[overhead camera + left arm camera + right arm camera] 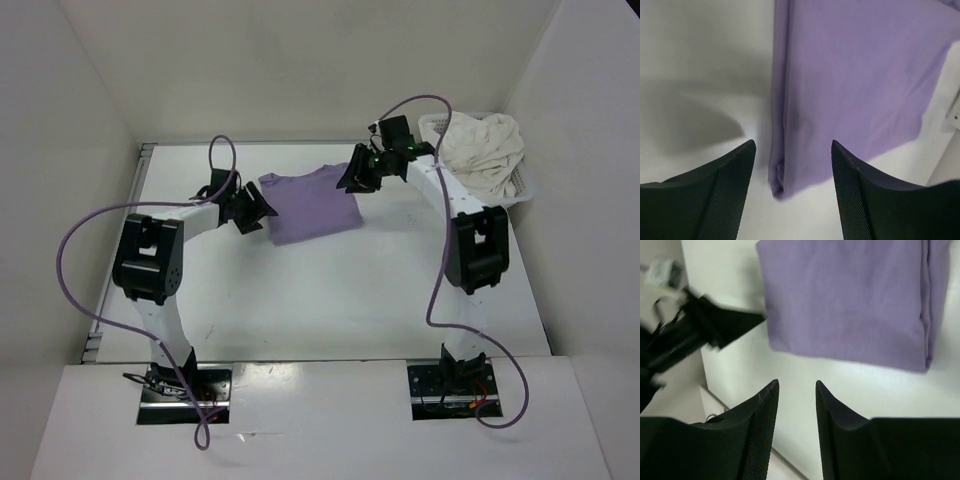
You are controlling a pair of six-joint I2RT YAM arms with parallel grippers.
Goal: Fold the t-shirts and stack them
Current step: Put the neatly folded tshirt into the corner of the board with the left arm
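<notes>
A lavender purple t-shirt (308, 205) lies folded flat on the white table between the two arms. In the left wrist view its folded corner (782, 182) rests on the table between and beyond my open fingers. My left gripper (262, 212) sits at the shirt's left edge, empty. My right gripper (353, 180) hovers at the shirt's far right corner, jaws apart with only bare table between them; the purple shirt (850, 300) lies beyond them. A cream white t-shirt (485, 150) is heaped in the basket at the far right.
The white mesh basket (525, 180) stands at the table's far right corner, against the side wall. White walls enclose the table on the left, back and right. Purple cables loop from both arms. The left arm (695, 335) shows in the right wrist view.
</notes>
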